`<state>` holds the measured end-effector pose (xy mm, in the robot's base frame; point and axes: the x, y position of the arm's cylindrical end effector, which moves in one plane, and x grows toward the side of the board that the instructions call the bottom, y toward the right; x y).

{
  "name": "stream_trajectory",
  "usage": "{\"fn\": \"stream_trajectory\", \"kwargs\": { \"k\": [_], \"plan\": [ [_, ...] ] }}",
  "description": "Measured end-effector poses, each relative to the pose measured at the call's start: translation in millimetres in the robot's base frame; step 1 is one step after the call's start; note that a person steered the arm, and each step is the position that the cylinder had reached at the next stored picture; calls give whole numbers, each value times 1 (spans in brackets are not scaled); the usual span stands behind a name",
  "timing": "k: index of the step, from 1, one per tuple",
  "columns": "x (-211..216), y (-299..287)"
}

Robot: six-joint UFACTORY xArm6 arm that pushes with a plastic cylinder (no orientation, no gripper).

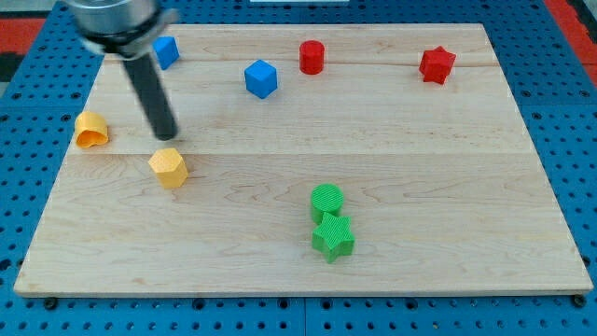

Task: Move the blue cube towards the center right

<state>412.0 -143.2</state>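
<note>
Wooden table (280,252) on a blue pegboard (569,112), seen from above and slightly from the front.

At the view's left, an orange cylinder (91,130) lies tipped at the table's left edge. To its right sits an orange hexagonal block (169,167), with bare wood below it down to the view's bottom edge.

The arm (117,19) enters from the view's top left. Its dark rod (154,93) slants down and to the view's right, and my tip (169,137) hangs low over the table just behind the orange hexagonal block, not touching it. The arm carries no hand, only the rod, and it holds nothing.

A second blue block (167,50) sits near the top edge, partly hidden behind the rod. The blue cube (261,77) stands in the upper middle, well apart from my tip. A red cylinder (312,56) is near it, toward the top edge. Lower, a green cylinder (326,199) touches a green star block (333,236).

A red star block (437,63) occupies the top right corner region. Below it, the table's centre right is bare wood out to the right edge.
</note>
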Motion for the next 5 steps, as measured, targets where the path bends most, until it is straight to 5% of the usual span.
{"fn": "stream_trajectory", "kwargs": {
  "k": [5],
  "plan": [
    [-4,32]
  ]
}}
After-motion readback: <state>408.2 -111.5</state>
